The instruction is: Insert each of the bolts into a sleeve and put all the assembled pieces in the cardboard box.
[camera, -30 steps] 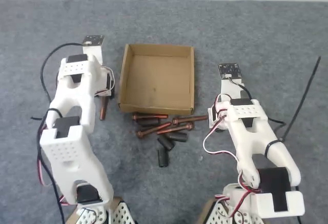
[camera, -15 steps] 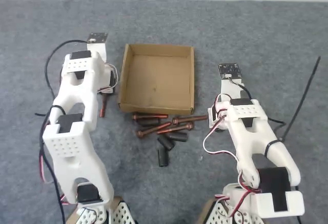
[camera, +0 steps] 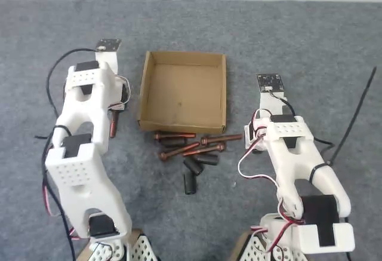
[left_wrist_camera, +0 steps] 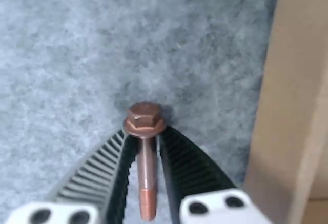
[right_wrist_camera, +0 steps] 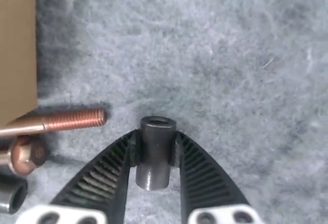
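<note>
My left gripper [left_wrist_camera: 144, 134] is shut on a copper bolt [left_wrist_camera: 144, 120], which it holds by the shank, hex head outward, just over the grey carpet. From above, that bolt [camera: 112, 123] hangs left of the cardboard box [camera: 182, 126]. My right gripper [right_wrist_camera: 156, 137] is shut on a black sleeve [right_wrist_camera: 155, 158] with its open bore facing up toward the camera. It sits right of the loose pile. Several copper bolts [camera: 185, 143] lie in front of the box. Three black sleeves [camera: 194, 165] lie just below them.
The box wall [left_wrist_camera: 287, 106] stands close beside my left gripper. A threaded bolt end [right_wrist_camera: 72, 120] and a bolt head [right_wrist_camera: 23, 155] lie near my right gripper. Black cables trail at the far left and far right [camera: 352, 123]. Open carpet lies behind the box.
The left arm has shifted a little to the left, away from the box, carrying its bolt. The right arm has barely moved.
</note>
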Robot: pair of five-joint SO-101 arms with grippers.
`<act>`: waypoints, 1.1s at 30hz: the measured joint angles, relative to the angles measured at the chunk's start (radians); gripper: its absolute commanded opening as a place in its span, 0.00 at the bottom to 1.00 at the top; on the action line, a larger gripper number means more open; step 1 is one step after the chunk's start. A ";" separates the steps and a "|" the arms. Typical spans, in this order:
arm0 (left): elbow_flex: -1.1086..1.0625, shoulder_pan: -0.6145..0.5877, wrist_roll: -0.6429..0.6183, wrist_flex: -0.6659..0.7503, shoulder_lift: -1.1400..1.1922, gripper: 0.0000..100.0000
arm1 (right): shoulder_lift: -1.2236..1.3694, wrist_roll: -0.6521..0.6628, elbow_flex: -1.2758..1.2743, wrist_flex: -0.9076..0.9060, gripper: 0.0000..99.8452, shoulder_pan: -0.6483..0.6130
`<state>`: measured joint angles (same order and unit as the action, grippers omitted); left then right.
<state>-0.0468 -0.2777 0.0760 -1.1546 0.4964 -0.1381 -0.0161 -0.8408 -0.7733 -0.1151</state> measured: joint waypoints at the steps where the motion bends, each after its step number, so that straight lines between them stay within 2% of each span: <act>1: -0.049 -0.002 0.000 0.041 -0.032 0.01 | 0.000 0.000 0.000 0.000 0.02 0.000; 7: -0.448 0.017 0.003 0.351 -0.308 0.01 | 0.000 0.000 0.000 0.000 0.02 0.000; 11: -0.640 0.028 0.000 0.468 -0.454 0.01 | 0.000 0.002 0.000 0.000 0.02 0.000; 16: -0.695 0.000 0.005 0.508 -0.509 0.01 | -0.035 0.002 -0.002 0.000 0.02 0.000; 25: -0.695 -0.002 0.006 0.546 -0.514 0.01 | -0.288 0.002 0.055 -0.046 0.02 0.006; 33: -0.695 -0.002 0.006 0.546 -0.514 0.01 | -0.348 0.002 0.066 0.262 0.02 0.005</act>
<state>-0.7419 -0.2793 0.0821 -0.6084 -0.0176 -0.4864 -0.0146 -0.7748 -0.5109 -0.1105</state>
